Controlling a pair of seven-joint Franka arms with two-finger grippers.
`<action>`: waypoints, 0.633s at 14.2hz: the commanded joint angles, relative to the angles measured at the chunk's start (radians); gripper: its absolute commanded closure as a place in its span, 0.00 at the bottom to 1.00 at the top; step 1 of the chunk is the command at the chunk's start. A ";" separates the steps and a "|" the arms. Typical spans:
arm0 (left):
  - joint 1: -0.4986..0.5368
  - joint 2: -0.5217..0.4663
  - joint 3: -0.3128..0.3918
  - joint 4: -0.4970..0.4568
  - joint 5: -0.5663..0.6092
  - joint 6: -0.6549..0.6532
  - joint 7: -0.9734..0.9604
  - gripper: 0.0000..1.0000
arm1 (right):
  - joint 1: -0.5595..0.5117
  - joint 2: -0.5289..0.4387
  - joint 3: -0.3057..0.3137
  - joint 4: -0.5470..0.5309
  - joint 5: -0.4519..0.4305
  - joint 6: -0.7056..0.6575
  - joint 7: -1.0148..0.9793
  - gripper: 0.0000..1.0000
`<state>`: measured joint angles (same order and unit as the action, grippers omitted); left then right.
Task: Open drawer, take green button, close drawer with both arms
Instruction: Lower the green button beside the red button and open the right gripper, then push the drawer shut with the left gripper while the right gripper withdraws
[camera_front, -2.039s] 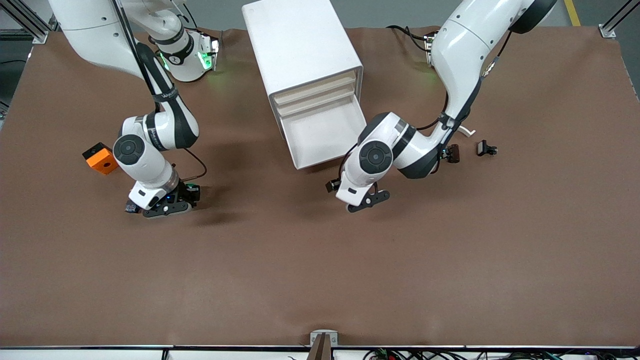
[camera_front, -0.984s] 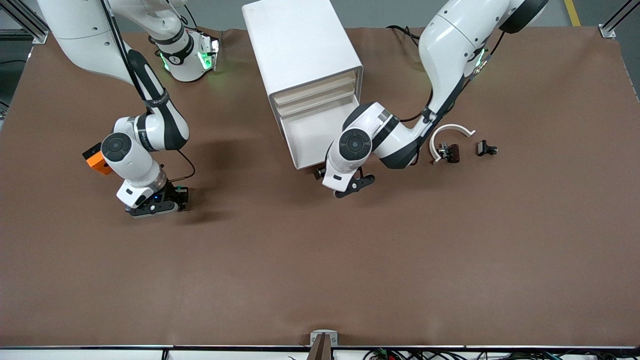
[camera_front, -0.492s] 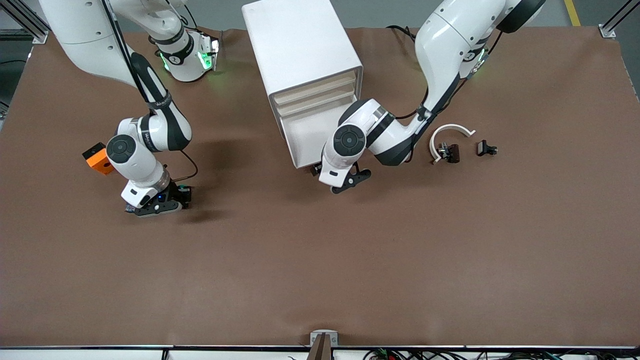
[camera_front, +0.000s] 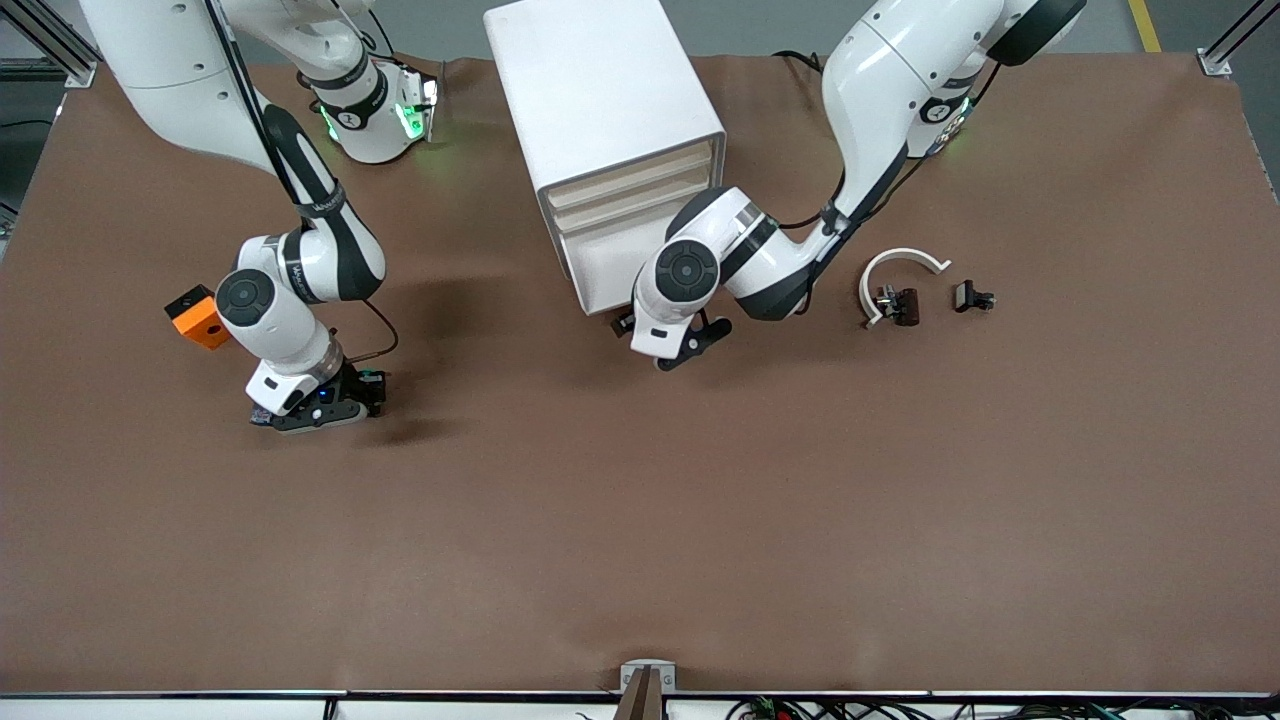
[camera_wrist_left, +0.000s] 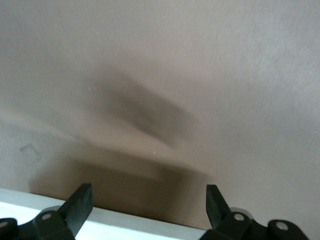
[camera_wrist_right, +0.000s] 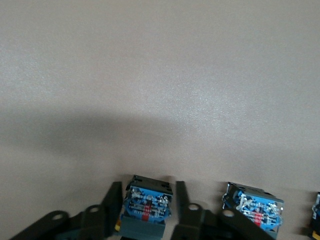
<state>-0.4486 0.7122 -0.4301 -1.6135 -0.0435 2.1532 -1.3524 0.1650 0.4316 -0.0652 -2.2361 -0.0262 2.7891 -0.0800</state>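
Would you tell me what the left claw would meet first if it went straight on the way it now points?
Most likely the drawer: its white front edge lies between the open left claw fingertips in the wrist view. Past that only brown table shows, though depth is unclear.

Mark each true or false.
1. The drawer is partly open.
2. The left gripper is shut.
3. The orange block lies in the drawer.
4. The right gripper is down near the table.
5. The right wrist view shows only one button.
1. True: the drawer stands partly out of the cabinet.
2. False: the left gripper is open, at the drawer's front.
3. False: the orange block lies on the table, toward the right arm's end.
4. True: the right gripper is low, near the orange block.
5. False: at least two blue-bodied buttons show.
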 joint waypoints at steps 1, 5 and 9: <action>0.004 -0.003 -0.022 -0.006 -0.021 -0.025 -0.027 0.00 | -0.025 -0.005 0.019 -0.004 -0.006 0.009 -0.001 0.00; 0.002 -0.003 -0.045 -0.020 -0.059 -0.044 -0.028 0.00 | -0.027 -0.020 0.019 0.004 -0.006 0.000 -0.004 0.00; 0.002 -0.002 -0.058 -0.017 -0.101 -0.050 -0.073 0.00 | -0.039 -0.088 0.018 0.097 -0.008 -0.242 -0.004 0.00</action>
<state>-0.4491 0.7126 -0.4776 -1.6326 -0.1128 2.1160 -1.3987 0.1618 0.4065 -0.0655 -2.1894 -0.0262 2.6876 -0.0800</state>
